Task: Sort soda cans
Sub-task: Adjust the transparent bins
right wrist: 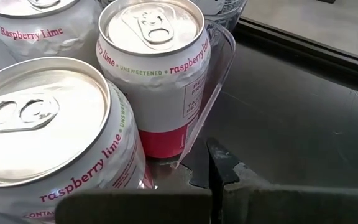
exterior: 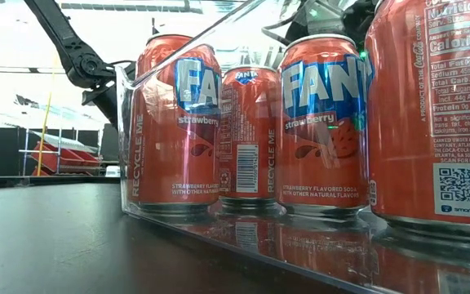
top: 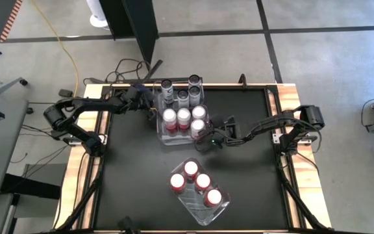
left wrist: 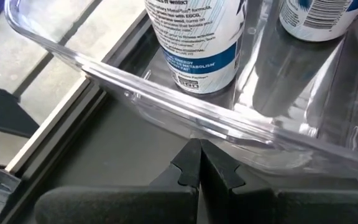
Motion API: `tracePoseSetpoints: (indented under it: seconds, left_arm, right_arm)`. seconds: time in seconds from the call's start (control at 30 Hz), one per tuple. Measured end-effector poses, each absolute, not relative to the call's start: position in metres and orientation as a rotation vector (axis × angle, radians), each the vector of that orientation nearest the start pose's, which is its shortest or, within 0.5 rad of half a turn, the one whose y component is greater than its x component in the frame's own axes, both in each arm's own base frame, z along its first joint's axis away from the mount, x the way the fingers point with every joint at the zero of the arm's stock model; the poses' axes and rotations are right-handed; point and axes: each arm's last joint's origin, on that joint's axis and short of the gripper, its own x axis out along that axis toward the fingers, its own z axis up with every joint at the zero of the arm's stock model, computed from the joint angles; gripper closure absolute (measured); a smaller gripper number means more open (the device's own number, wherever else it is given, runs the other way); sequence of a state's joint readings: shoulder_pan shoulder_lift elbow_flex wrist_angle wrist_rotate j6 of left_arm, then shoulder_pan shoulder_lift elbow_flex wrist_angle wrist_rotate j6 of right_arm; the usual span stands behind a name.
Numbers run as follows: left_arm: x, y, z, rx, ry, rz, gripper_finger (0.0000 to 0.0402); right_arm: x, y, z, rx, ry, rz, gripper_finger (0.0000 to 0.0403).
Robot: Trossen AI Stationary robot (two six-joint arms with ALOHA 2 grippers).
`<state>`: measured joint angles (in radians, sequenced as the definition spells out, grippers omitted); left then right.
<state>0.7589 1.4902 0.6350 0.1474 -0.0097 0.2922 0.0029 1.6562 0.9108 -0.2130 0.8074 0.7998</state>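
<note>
while overhead hides labels, low view reads strawberry cans (exterior: 321,122); both grippers' fingers (left wrist: 199,168) (right wrist: 213,165) pressed together.

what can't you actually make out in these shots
- High view: the labels on the cans in the far bin are too small to read; their tops and sides show.
- Low view: the rightmost Fanta can is cut off by the picture's edge, and the gripper at the top is only partly in sight.
- Left wrist view: the white-and-blue can loses its top to the edge, so its brand is unreadable.
- Right wrist view: the nearest raspberry lime can blocks the bin floor behind it.
</note>
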Motion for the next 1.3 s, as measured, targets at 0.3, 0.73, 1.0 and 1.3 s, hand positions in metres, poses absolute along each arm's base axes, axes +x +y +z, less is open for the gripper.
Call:
tracePoseSetpoints:
  seconds: [0.3,0.73,1.0,1.3]
  left_arm:
    - [0.202,0.195,0.162,0.028,0.775,0.629,0.0401]
    - [0.199,0.196,0.16,-0.031,0.8,0.645,0.0401]
    - [0.199,0.187,0.169,-0.044,0.795,0.648,0.0401]
    - [0.186,0.175,0.197,-0.036,0.755,0.69,0.0401]
  right_arm:
    - [0.316,-0.022,0.173,0.366,0.516,-1.019,0.0403]
    - [0.315,-0.027,0.173,0.396,0.534,-1.027,0.0403]
    - [0.311,-0.023,0.17,0.342,0.565,-1.057,0.0403]
    - [0.307,-0.022,0.168,0.3,0.606,-1.067,0.0403]
